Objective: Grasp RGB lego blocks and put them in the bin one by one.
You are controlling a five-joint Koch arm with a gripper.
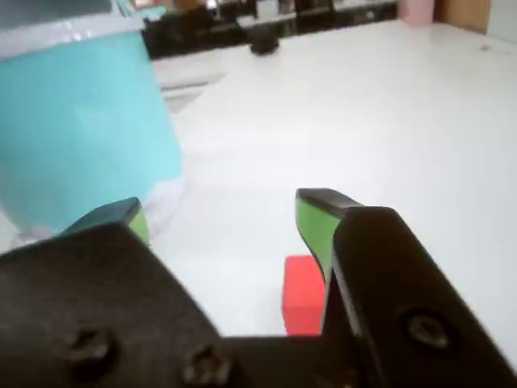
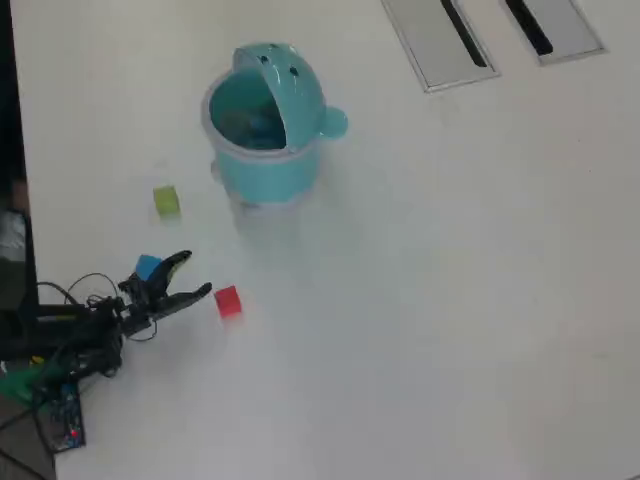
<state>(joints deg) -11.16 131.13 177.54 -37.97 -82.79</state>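
The gripper [image 2: 196, 276] has its fingers spread, empty, just left of the red block [image 2: 228, 301] in the overhead view. The blue block [image 2: 148, 266] lies beside the arm, the yellow-green block [image 2: 166, 199] left of the bin [image 2: 265, 150].

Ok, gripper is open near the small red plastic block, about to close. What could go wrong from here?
1. The small red plastic block sits close to one finger of the open gripper rather than centred, so closing may push or twist it aside.
2. The small blue plastic block lies right beside the arm and could get knocked.
3. The round teal plastic bin is partly covered by its lid, so a drop may miss.
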